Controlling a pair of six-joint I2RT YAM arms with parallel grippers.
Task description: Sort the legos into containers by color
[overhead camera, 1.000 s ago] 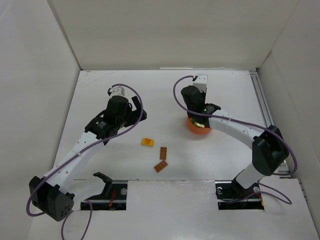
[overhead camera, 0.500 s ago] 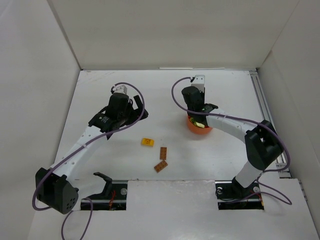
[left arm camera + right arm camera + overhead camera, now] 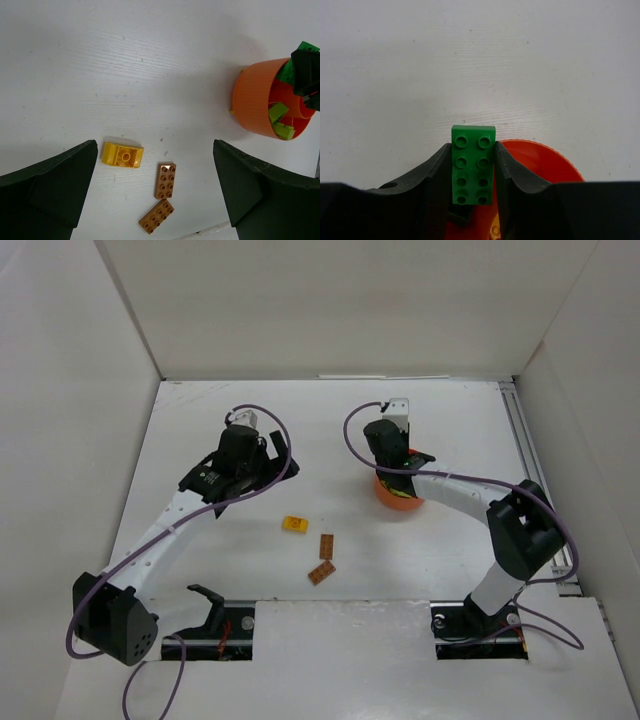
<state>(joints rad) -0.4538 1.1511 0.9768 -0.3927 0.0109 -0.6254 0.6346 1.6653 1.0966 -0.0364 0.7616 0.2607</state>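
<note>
Holding a green brick at the bowl

Clamped lengthwise in the right end effector (image 3: 473, 152), the green brick (image 3: 473, 165) sits over the rim of the orange bowl (image 3: 545, 157), which holds lime bricks (image 3: 280, 120). The right arm (image 3: 520, 540) bends at its elbow and reaches left. The left end effector (image 3: 155, 147), fingers apart, hangs above a yellow brick (image 3: 122, 154) and two brown bricks (image 3: 165, 180) on the table (image 3: 150, 60).

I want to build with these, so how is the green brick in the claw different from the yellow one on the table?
The green brick is pinched in the right gripper above the bowl; the yellow brick lies loose on the table. The green brick shows eight studs in two rows; the yellow brick shows one stud. Both are plastic bricks outside the bowl.
</note>
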